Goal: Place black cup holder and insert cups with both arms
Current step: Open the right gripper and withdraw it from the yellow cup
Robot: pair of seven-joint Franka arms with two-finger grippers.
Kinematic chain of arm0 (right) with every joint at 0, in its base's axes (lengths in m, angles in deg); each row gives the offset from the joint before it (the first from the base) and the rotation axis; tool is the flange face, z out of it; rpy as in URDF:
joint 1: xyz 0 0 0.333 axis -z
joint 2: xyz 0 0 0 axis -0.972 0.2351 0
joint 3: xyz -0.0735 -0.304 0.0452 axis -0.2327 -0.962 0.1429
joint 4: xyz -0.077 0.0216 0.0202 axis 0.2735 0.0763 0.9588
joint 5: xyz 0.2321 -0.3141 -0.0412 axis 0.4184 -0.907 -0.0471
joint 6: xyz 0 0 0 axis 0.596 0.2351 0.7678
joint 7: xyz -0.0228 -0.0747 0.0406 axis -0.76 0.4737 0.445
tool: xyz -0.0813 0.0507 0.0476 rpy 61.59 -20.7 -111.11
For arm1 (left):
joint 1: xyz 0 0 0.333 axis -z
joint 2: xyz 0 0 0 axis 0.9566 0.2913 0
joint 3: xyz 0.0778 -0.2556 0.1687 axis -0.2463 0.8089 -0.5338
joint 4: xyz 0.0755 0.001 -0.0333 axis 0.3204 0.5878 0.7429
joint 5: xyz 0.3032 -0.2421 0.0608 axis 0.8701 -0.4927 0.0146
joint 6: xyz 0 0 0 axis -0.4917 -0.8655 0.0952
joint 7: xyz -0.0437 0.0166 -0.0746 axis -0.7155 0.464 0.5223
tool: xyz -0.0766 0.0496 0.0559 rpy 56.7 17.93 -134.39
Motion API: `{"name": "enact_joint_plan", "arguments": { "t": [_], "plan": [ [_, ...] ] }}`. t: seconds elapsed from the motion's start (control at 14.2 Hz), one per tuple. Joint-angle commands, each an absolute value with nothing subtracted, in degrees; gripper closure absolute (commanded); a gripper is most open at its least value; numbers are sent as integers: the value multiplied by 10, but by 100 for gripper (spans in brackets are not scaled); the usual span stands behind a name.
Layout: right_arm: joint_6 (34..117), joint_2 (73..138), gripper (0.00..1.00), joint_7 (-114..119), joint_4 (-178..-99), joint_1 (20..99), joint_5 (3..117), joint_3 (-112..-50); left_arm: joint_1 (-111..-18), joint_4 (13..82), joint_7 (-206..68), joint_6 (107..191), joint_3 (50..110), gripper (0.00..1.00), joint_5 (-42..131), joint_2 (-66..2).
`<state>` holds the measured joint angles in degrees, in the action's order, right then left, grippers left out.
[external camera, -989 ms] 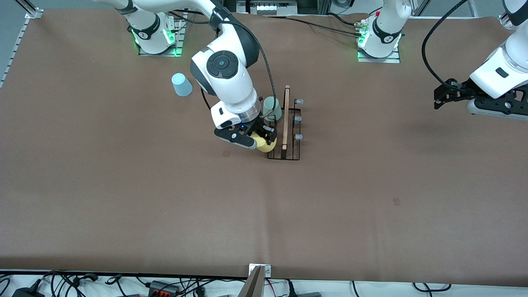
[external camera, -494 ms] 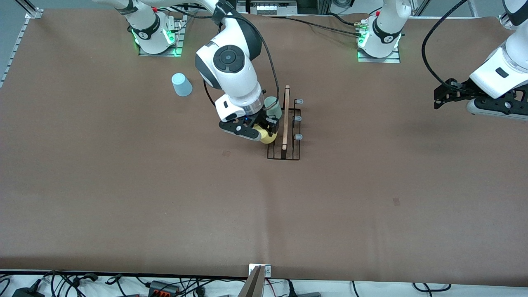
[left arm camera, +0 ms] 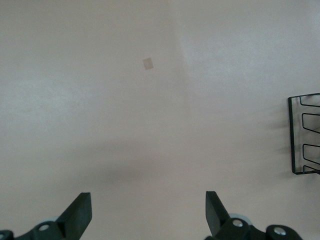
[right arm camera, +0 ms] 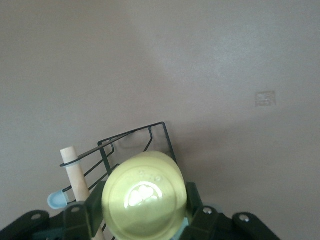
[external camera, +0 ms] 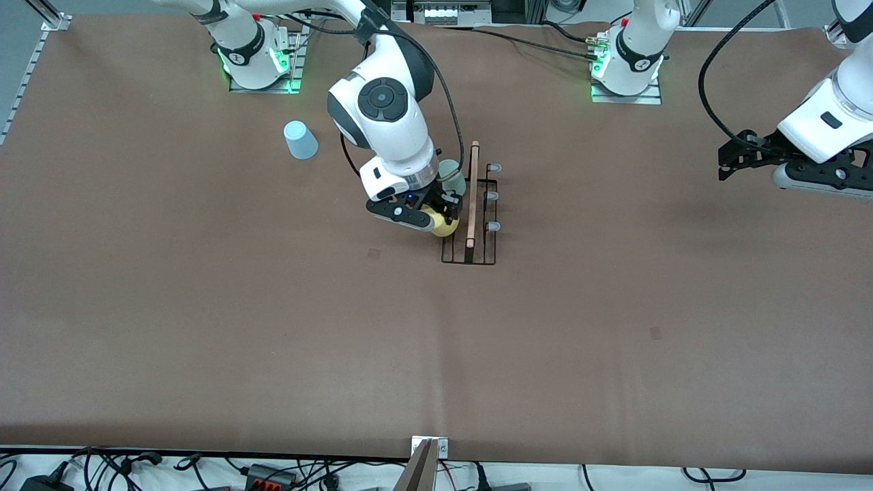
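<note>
The right hand (external camera: 436, 217) is closed on the yellow cup (right arm camera: 144, 195) at the black cup holder (external camera: 470, 218) mid-counter. If the cup misses its peg, it may push the light rack. The left hand (left arm camera: 145, 212) waits, wide open and empty.

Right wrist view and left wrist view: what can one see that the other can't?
Only the right wrist view shows the yellow cup gripped in the shut right gripper, beside the rack's wooden rod and a pale blue peg tip. Only the left wrist view shows the open left gripper, which holds nothing and waits over bare table. Both show part of the black cup holder and the brown table.
</note>
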<state>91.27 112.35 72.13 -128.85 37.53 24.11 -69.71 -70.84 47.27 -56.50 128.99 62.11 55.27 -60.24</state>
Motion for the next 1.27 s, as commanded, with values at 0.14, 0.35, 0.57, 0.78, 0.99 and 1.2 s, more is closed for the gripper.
{"name": "enact_joint_plan", "arguments": {
  "t": [0.14, 0.35, 0.57, 0.78, 0.99, 1.2],
  "plan": [
    [912, 1115, 0, 710, -1293, 388, 233, -698, -706, 460, -566, 1272, 616, 0, 542, -599],
    [863, 1074, 0, 633, -1293, 423, 241, -701, -706, 460, -566, 1271, 616, 0, 542, -599],
    [784, 1001, 0, 552, -1309, 506, 239, -701, -706, 460, -566, 1271, 616, 0, 543, -599],
    [697, 921, 0, 383, -1328, 615, 243, -698, -706, 460, -566, 1271, 616, 0, 543, -599],
    [636, 871, 0, 303, -1322, 718, 245, -712, -706, 460, -566, 1271, 615, 0, 543, -599],
    [570, 858, 0, 198, -1317, 749, 244, -776, -706, 460, -577, 1270, 615, 0, 542, -599]
  ]
}}
